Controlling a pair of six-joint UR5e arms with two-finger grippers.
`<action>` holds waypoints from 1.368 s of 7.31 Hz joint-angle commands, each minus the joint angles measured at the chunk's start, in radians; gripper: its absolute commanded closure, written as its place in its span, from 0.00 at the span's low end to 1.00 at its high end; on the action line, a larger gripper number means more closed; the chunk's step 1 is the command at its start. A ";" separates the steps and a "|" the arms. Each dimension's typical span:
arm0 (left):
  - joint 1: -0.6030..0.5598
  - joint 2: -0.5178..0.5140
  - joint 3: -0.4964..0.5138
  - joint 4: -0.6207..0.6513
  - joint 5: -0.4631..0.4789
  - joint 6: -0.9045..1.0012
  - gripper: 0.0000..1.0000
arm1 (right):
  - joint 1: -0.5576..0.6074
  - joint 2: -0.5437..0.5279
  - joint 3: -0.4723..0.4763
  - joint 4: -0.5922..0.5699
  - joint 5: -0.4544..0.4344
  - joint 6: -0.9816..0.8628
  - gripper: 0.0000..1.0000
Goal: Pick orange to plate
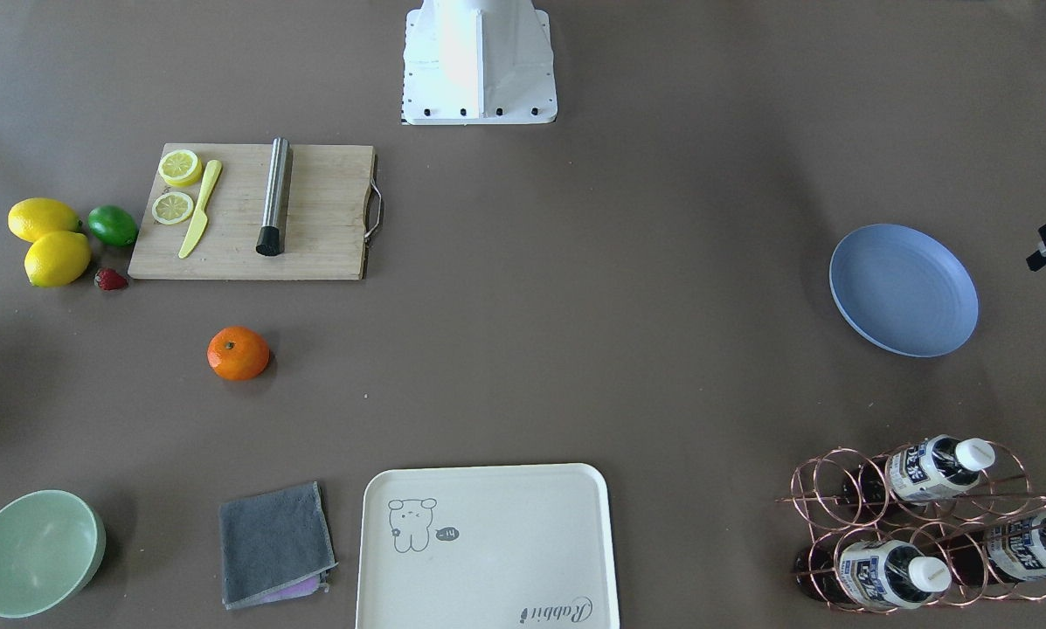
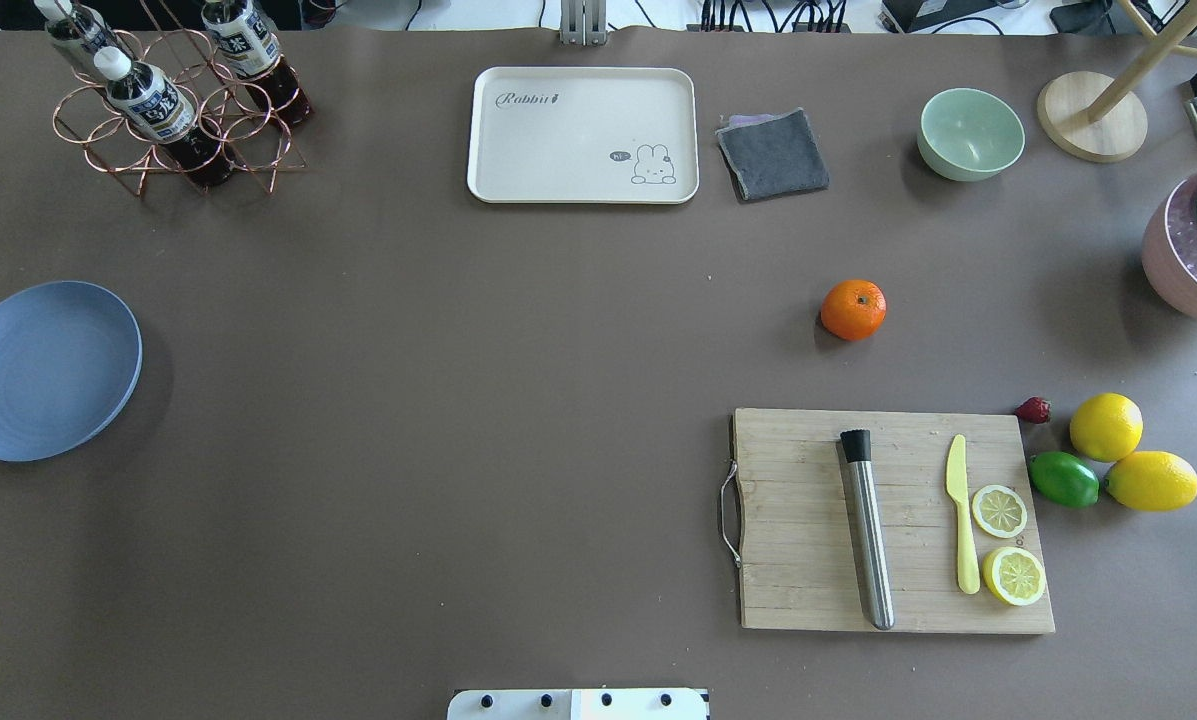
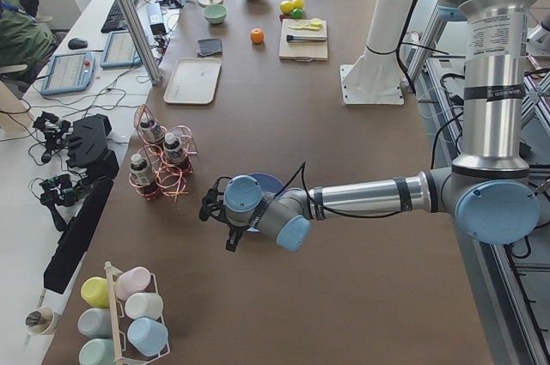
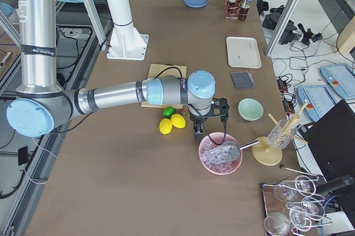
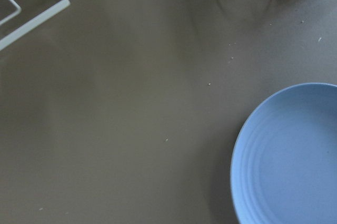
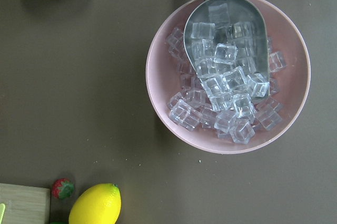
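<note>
The left tool (image 3: 230, 236) is fully open; it hangs beside the round periwinkle-blue plate (image 2: 46, 370). The right tool (image 4: 198, 130), also fully open, hangs above the pink bowl of ice cubes (image 6: 227, 71). The small bright-orange fruit (image 2: 853, 309) sits on the brown table (image 2: 458, 400), near the wooden cutting board (image 2: 808, 520) and well apart from the plate.

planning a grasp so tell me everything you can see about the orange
The orange is small, round and bright orange, with smooth, slightly shiny skin and a dark stem dimple facing up. It looks whole and sits alone on the brown table, touching nothing, between the cutting board and the grey cloth.
</note>
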 commanded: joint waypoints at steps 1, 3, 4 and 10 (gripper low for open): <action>0.101 -0.025 0.077 -0.077 0.001 -0.056 0.02 | -0.022 0.026 -0.005 0.000 -0.002 0.039 0.00; 0.144 -0.024 0.101 -0.077 0.000 -0.056 0.02 | -0.022 0.033 -0.007 0.000 -0.003 0.040 0.00; 0.155 -0.024 0.103 -0.077 0.000 -0.056 0.02 | -0.022 0.035 -0.007 -0.001 -0.006 0.040 0.00; 0.170 -0.017 0.120 -0.093 -0.015 -0.058 1.00 | -0.022 0.035 -0.005 -0.001 -0.005 0.040 0.00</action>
